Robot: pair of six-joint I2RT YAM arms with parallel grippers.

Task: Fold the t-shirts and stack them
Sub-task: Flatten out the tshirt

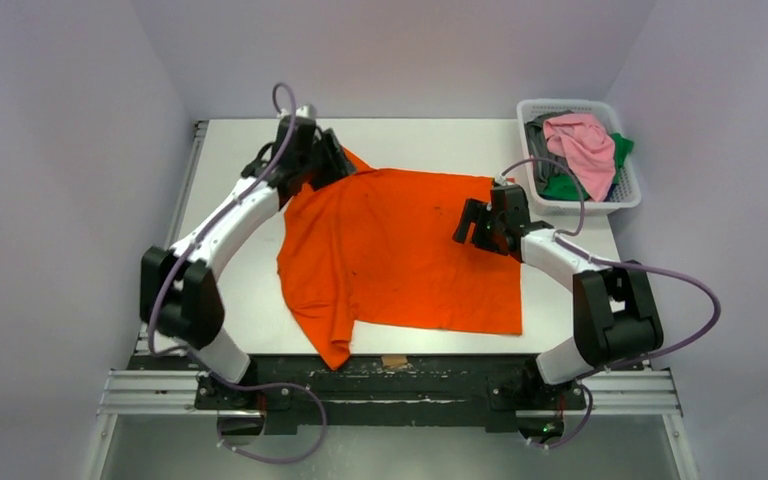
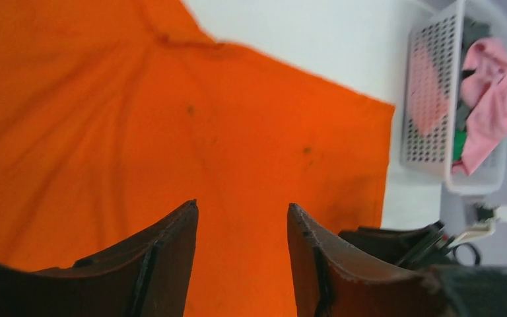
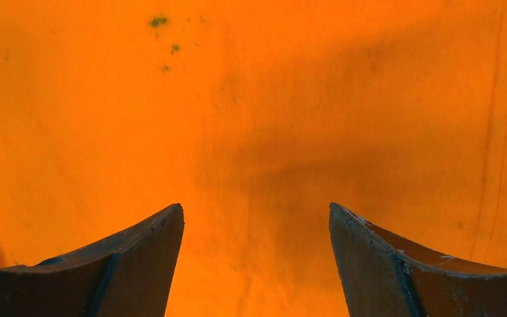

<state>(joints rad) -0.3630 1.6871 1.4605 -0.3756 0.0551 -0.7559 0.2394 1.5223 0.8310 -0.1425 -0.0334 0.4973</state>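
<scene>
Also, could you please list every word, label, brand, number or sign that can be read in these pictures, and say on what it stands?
None: no text can be read in any view.
The orange shirt carries only small dark specks, no print or logo.
The basket and the pink shirt in it show no label.
</scene>
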